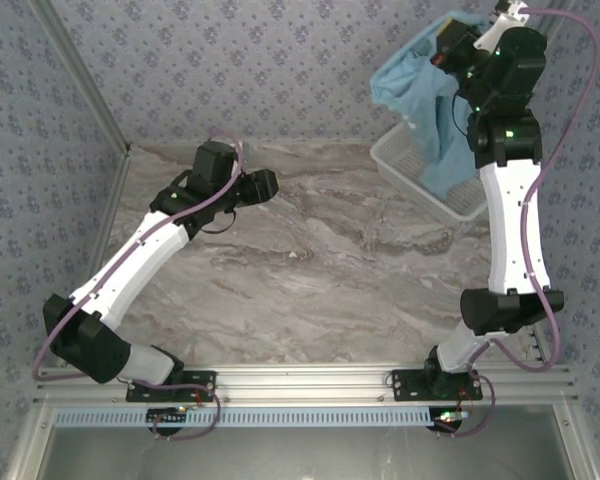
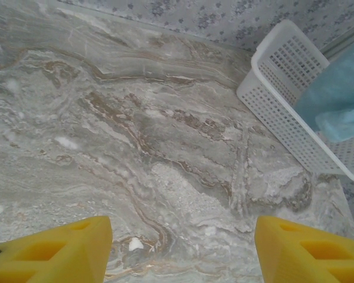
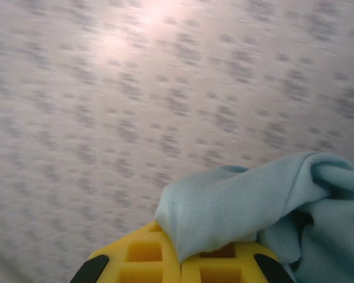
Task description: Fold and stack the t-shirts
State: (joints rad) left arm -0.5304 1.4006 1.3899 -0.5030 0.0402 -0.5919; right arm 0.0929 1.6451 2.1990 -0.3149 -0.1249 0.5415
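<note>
A light blue t-shirt (image 1: 420,95) hangs bunched above the white mesh basket (image 1: 405,172) at the table's far right corner, lifted by my right gripper (image 1: 448,45). In the right wrist view the yellow fingers (image 3: 141,256) are pressed together with a fold of the blue t-shirt (image 3: 236,206) pinched between them. My left gripper (image 1: 270,185) hovers over the far middle of the marble table, apart from the shirt. Its yellow fingers (image 2: 53,250) stand wide open over bare marble with nothing between them. The t-shirt (image 2: 336,97) and basket (image 2: 283,100) appear at the upper right of the left wrist view.
The marble table (image 1: 310,280) is walled by patterned wallpaper behind and at both sides. An aluminium rail (image 1: 300,380) with the arm bases runs along the near edge. The basket sits tilted against the far right corner.
</note>
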